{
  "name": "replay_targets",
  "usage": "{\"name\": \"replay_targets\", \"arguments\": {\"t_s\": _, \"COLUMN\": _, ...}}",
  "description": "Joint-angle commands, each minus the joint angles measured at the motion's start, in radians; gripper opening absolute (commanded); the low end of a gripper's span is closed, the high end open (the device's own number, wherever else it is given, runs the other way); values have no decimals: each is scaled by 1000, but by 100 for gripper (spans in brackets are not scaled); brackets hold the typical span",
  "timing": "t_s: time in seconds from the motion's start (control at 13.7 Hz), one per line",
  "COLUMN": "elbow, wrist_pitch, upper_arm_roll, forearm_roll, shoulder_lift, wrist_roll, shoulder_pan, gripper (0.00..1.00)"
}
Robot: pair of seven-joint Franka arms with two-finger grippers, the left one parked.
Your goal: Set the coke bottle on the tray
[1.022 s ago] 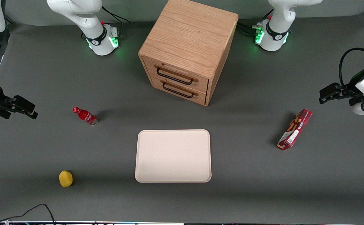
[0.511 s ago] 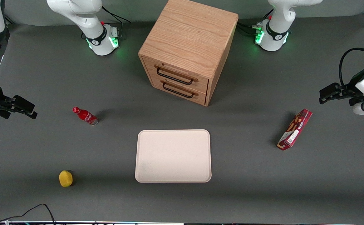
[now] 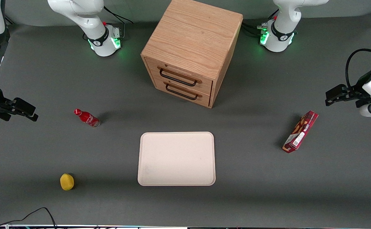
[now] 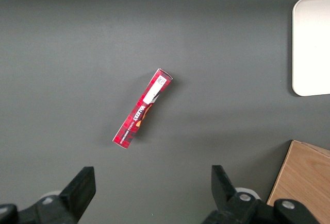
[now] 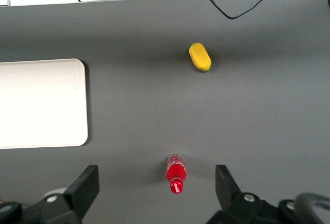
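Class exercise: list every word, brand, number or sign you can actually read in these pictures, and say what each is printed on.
Nothing reads for certain.
Coke bottle: white script on the label, too small to read.
Red snack box: white lettering and a white sticker, both too blurred.
Tray, cabinet: no text.
Gripper: no markings.

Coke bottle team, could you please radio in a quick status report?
Gripper open, high over the small red coke bottle, not touching. Bottle on the grey table, clear of the pale cream-pink rectangular tray. Nothing lies between them.
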Motion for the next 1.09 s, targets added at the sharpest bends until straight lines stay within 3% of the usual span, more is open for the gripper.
{"name": "replay_targets", "arguments": {"t_s": 0.0, "elbow": 33, "wrist_pitch": -19, "upper_arm_roll": 0, "forearm_roll": -10, "shoulder_lift": 16, "wrist_roll": -24, "shoulder_pan": -4, "gripper": 100}}
{"name": "replay_targets", "arguments": {"t_s": 0.8, "elbow": -17, "wrist_pitch": -16, "upper_arm_roll": 0, "forearm_roll": -5, "shoulder_lift": 70, "wrist_roll": -29, "shoulder_pan": -1, "gripper": 100}}
{"name": "replay_targets", "arguments": {"t_s": 1.02, "elbow": -113, "wrist_pitch": 93, "upper_arm_roll": 4, "forearm_roll": 1, "shoulder_lift": 105, "wrist_roll": -18, "shoulder_pan": 3, "gripper": 100}}
